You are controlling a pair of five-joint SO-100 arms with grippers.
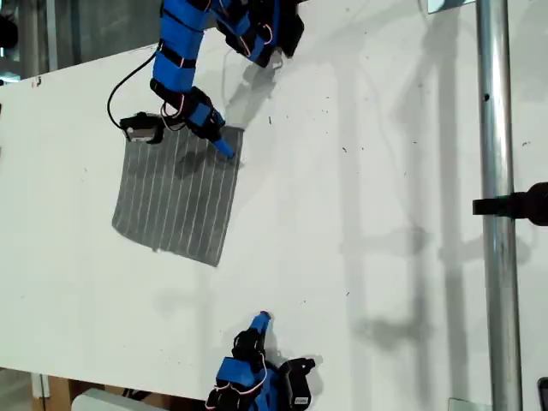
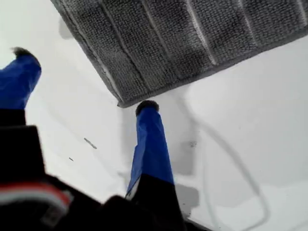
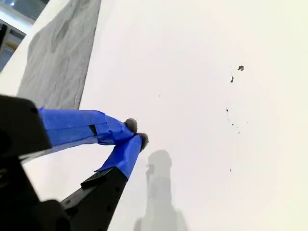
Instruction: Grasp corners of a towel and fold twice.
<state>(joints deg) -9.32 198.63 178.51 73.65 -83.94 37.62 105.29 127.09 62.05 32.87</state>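
The towel [image 1: 180, 197], grey with thin white stripes, lies flat on the white table [image 1: 385, 214] toward the exterior view's left. My first gripper [image 1: 224, 150] is down at the towel's far corner [image 1: 240, 133] nearest the table's middle. In the first wrist view my first gripper [image 2: 84, 79] stands open: one blue fingertip [image 2: 147, 107] hovers a little above the table right at that corner [image 2: 122, 102], and the other is off to the side. My second gripper [image 1: 261, 319] rests near the table's front edge, apart from the towel [image 3: 60, 57]. Its blue fingers [image 3: 130, 144] are shut on nothing.
A vertical metal pole [image 1: 497, 205] with a black clamp [image 1: 514, 205] stands at the exterior view's right. A black cable [image 1: 120, 86] loops behind the first arm. Small dark specks [image 3: 236, 72] dot the table.
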